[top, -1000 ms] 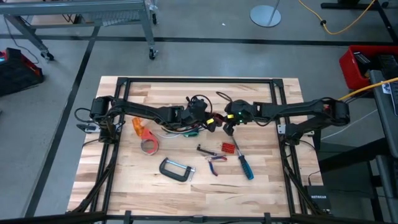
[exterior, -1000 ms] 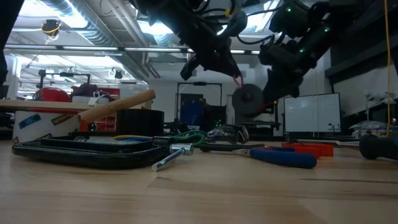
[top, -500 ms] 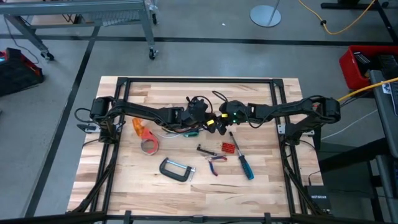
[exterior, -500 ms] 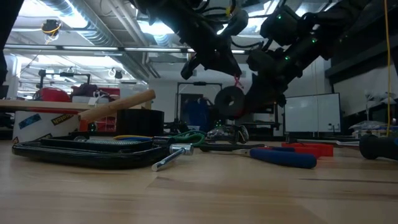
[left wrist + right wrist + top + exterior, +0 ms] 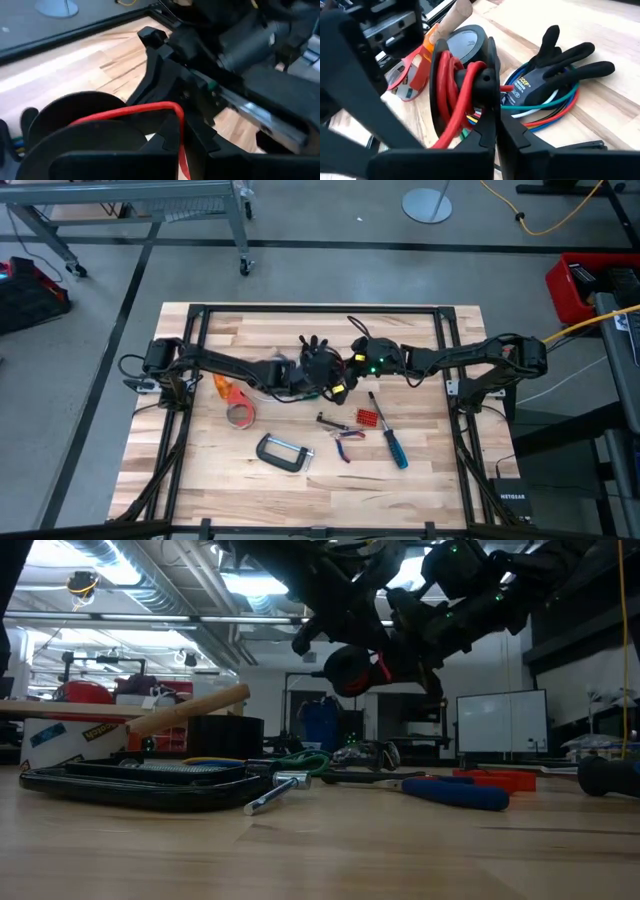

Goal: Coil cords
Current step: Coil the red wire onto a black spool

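Both grippers meet above the table's middle. My right gripper (image 5: 350, 372) (image 5: 497, 131) is shut on a black reel (image 5: 462, 60) (image 5: 350, 670) wound with a red cord (image 5: 451, 85). My left gripper (image 5: 328, 380) (image 5: 182, 152) stands right beside it, shut on a free stretch of that red cord (image 5: 130, 110). More cords, blue, green, red and white (image 5: 547, 107), lie in loose loops on the wood, partly under a black glove (image 5: 565, 60). My left gripper pinches the red cord (image 5: 183, 145) between its two fingers where the cord bends down off the reel. The strand runs in a loose bend from there over to the reel. My right gripper holds the reel at its near flange by the hub (image 5: 487, 82), its fingers lying along the flange. The exact contact is hidden by the fingers. The reel is lifted clear of the table.
On the near half lie a C-clamp (image 5: 283, 452), a blue-handled screwdriver (image 5: 392, 442), red-handled pliers (image 5: 348, 438) and a small red piece (image 5: 368, 418). An orange-red tape roll (image 5: 228, 387) and a grey tape roll (image 5: 240, 415) sit to the left.
My right gripper has carried the reel toward the table's left and upward, close up to my left gripper, rolling and tipping its wrist on the way. Both grippers have stayed shut.
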You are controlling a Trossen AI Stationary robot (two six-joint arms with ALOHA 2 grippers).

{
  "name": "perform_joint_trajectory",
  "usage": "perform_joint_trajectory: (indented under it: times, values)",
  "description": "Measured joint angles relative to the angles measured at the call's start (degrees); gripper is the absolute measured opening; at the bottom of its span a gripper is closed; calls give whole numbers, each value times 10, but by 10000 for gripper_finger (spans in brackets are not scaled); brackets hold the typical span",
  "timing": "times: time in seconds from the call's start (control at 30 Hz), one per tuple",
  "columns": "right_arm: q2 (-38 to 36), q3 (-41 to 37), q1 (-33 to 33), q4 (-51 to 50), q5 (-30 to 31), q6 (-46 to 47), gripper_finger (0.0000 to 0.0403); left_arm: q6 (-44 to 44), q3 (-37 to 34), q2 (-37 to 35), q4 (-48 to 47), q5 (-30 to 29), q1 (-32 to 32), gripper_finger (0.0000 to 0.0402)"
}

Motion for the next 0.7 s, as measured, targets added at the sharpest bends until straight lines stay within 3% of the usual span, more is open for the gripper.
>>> perform_joint_trajectory:
  times: [0.2, 0.5, 0.7]
  values:
    - [0, 0, -14, 2, -6, 13, 1, 74, 0, 0, -9, -57, -24, 0]
    - [-1, 0, -39, 54, -69, 27, 1, 145, 0, -1, -48, -155, -59, 0]
    - [-1, 0, -42, 116, -101, 42, 1, 181, -1, -1, -51, -171, -67, 0]
